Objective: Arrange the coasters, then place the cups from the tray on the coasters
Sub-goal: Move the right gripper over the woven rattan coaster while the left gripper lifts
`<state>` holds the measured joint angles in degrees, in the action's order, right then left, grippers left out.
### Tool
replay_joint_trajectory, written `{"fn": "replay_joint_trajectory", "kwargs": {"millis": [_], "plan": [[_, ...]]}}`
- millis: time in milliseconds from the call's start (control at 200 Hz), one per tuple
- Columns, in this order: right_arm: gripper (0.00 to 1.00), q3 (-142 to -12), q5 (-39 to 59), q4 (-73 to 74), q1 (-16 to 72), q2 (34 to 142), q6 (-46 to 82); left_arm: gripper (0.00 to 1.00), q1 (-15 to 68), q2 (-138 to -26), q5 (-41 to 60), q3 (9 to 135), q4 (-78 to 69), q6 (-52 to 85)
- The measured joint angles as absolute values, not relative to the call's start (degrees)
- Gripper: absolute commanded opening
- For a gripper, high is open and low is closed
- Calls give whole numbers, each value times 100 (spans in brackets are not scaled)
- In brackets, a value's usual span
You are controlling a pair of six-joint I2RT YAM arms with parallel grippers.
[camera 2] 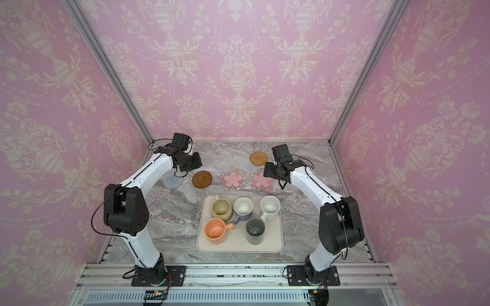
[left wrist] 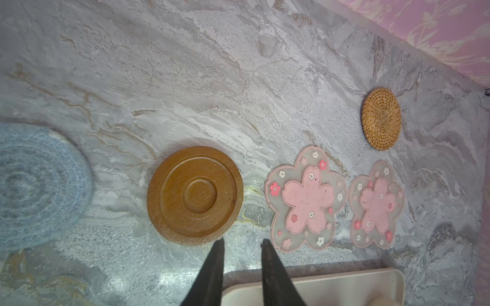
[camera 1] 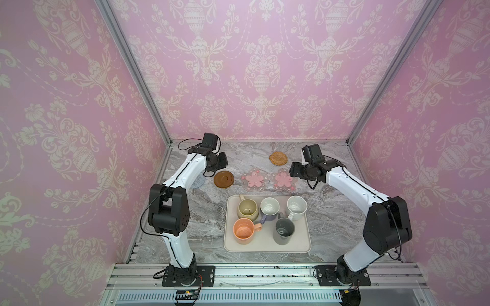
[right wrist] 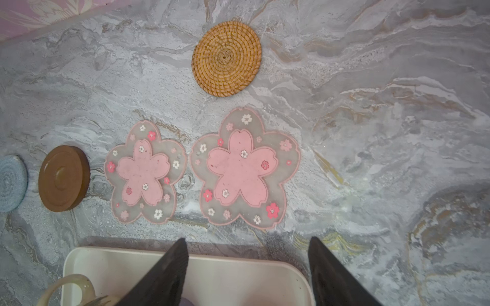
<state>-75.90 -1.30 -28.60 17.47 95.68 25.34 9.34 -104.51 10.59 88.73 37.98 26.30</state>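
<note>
Top views: four coasters sit in a left-to-right row just beyond the tray (camera 1: pixel 266 247): blue-grey woven coaster (camera 2: pixel 173 181), brown disc (camera 1: pixel 224 179), left pink flower (camera 1: pixel 254 180), right pink flower (camera 1: pixel 283 180). The flowers nearly touch. The rattan coaster (camera 1: pixel 278 158) lies farther back, out of the row. The tray holds all five cups upright. On the far side: olive mug (camera 1: pixel 248 209), lavender mug (camera 1: pixel 269 206), white speckled mug (camera 1: pixel 297 207). On the near side: peach mug (camera 1: pixel 244 231), dark grey mug (camera 1: pixel 284 231). No cup is on a coaster yet.

Left wrist view: left gripper (left wrist: pixel 242 240) has its fingers slightly apart with nothing between them. It is above the marble table (left wrist: pixel 185 79), by the gap between brown disc and left pink flower.

Right wrist view: right gripper (right wrist: pixel 248 239) has its jaws wide apart and empty, over the tray's far rim near the right pink flower.

Judgement: the coaster-arranging step is nearly done, with the rattan coaster probably last. Next, the right gripper should reach far past the flowers, pinch the thin rattan edge and bring it to the row's right end.
</note>
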Motion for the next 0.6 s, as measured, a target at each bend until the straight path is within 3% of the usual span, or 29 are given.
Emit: {"fn": "replay_joint_trajectory", "kwargs": {"millis": [285, 600], "plan": [[38, -8860, -34, -2899, 1756, 10857, 2399, 28, 878, -10276, 893, 8453, 3782, 2596], [26, -10346, 67, -2987, 1756, 12317, 2386, 28, 733, -10276, 884, 8318, 3625, 2598]]}}
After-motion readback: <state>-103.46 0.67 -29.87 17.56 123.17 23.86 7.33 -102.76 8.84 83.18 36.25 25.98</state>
